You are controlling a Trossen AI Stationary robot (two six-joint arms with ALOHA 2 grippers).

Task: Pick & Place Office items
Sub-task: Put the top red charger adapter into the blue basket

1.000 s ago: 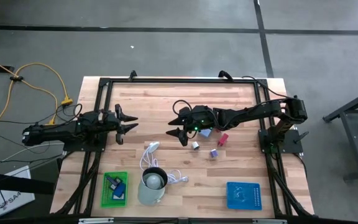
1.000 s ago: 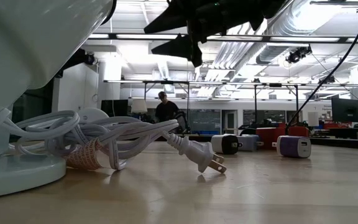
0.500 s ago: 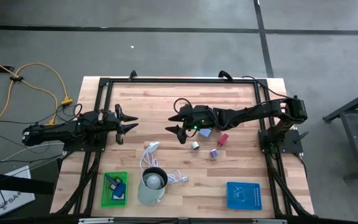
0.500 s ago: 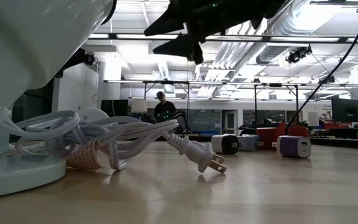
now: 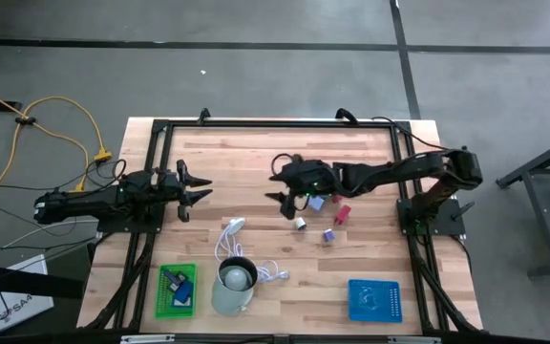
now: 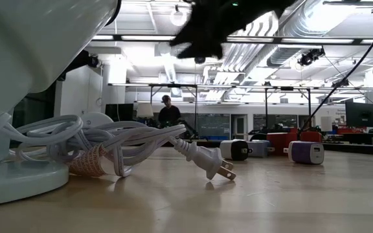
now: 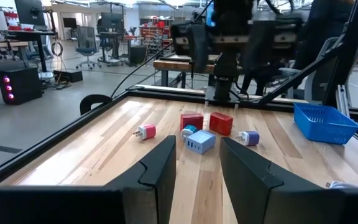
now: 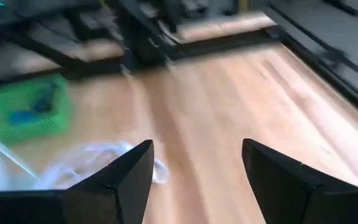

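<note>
i hold the right gripper [image 5: 282, 186] above the table just beside the office items [image 5: 325, 216], fingers apart and empty, so it can drop onto one. those pieces lie loose mid-table, a few already in the green tray [image 5: 177, 290]. left gripper [image 5: 196, 190] waits at the left edge, fingers apart, empty.

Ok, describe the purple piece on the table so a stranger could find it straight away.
Start at the blue tray near the table's front right corner and move toward the table's middle, where a few small pieces lie loose on the wood. The purple piece is the loose one nearest that tray, a tiny block. The white piece and the red piece lie close by; only it is purple.
</note>
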